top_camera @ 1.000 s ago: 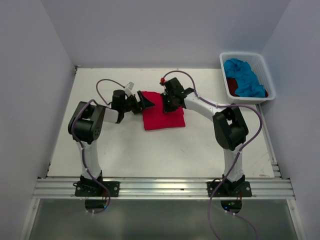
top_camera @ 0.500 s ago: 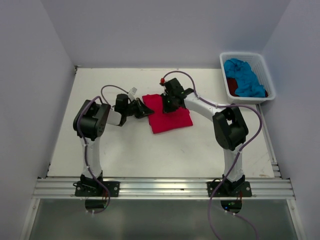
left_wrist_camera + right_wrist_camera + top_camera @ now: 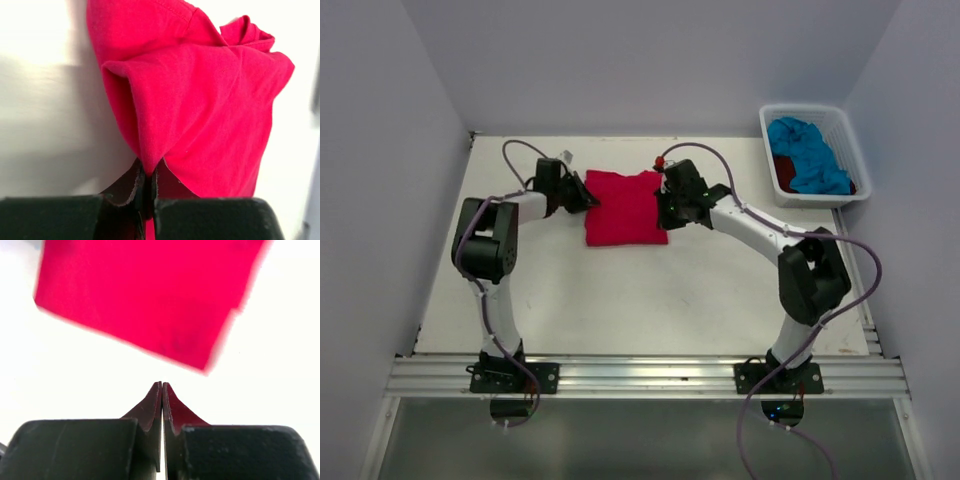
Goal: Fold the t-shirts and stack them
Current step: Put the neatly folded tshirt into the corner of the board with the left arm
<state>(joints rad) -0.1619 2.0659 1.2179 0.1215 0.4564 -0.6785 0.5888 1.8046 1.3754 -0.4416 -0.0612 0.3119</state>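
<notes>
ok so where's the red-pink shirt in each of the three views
Top external: the red-pink t-shirt lies folded at the far middle of the white table.
Left wrist: it fills the centre and right, a fold pinched by the left gripper.
Right wrist: across the top, blurred, beyond the shut right gripper.
Shared landmark: the white table under it.

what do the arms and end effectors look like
The left arm and right arm both have white links, black joints and a looping purple cable. The left end effector and right end effector are black, each with two tapered dark fingers. A red knob sits by the right wrist.
</notes>
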